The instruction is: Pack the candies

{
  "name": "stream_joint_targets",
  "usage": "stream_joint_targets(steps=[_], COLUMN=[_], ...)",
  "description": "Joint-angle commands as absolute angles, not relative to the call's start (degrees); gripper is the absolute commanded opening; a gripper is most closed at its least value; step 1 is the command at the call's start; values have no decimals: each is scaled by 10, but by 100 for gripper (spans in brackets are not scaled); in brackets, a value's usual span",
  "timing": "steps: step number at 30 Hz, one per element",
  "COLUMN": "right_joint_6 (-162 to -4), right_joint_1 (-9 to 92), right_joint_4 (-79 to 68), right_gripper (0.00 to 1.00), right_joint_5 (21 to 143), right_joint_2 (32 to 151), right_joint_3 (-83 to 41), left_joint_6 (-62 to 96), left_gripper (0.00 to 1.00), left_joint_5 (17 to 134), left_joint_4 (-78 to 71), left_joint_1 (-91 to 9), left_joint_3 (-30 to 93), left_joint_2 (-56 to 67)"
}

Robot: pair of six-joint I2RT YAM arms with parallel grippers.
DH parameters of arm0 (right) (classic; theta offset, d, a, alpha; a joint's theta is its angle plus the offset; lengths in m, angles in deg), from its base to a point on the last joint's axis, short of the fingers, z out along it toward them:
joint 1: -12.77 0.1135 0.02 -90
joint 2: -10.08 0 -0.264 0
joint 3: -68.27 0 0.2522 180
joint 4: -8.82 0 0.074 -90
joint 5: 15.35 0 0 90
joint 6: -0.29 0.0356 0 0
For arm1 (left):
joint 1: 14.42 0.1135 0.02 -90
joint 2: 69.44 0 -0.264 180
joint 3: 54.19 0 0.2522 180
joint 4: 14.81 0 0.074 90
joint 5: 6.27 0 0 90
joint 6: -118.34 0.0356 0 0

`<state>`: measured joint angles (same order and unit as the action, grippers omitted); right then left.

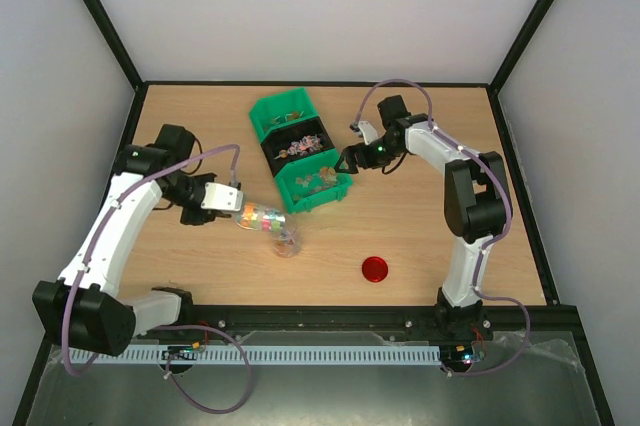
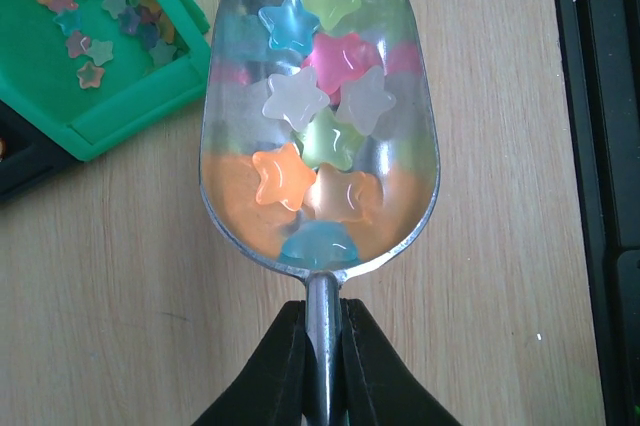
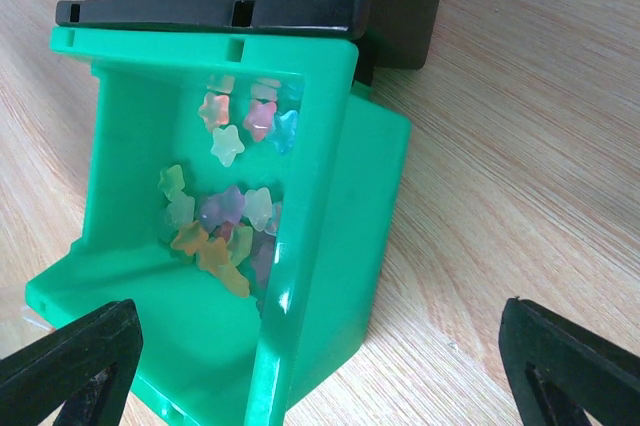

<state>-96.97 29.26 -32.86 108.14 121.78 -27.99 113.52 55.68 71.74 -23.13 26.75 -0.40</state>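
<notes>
My left gripper [image 1: 222, 196] is shut on the handle of a metal scoop [image 2: 320, 116]. The scoop is loaded with star-shaped candies [image 2: 305, 96] in pink, orange, green, blue and white. In the top view the scoop's tip [image 1: 262, 217] reaches to the small clear jar [image 1: 287, 242] on the table. More candies [image 3: 215, 226] lie in the front green bin [image 1: 318, 186], which also shows in the left wrist view [image 2: 120, 111]. My right gripper [image 3: 315, 346] is open at that bin's right side, its fingers [image 3: 75, 366] straddling the bin's right wall; in the top view it [image 1: 350, 160] is empty.
A black bin [image 1: 297, 146] with wrapped sweets and a second green bin [image 1: 283, 111] stand behind the front one. The red round lid [image 1: 375, 269] lies on the table near the front, right of the jar. Black frame rails border the table.
</notes>
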Motion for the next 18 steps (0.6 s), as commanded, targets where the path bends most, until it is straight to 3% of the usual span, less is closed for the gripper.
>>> stream_joint_targets(steps=[1,18], right_joint_6=[-964,-961], right_joint_1=[291,291], right_joint_4=[-332,-326], right_gripper=[99,99], right_joint_5=[1095,1096], right_joint_2=[1199,1208], right_joint_3=[-274,-276], left_joint_6=[1118,1107], left_gripper=[2,2], left_joint_5=[566,605], left_joint_4=[730,730], left_joint_1=[-238,-260], left_joint_3=[290,302], left_joint_2=[11,13])
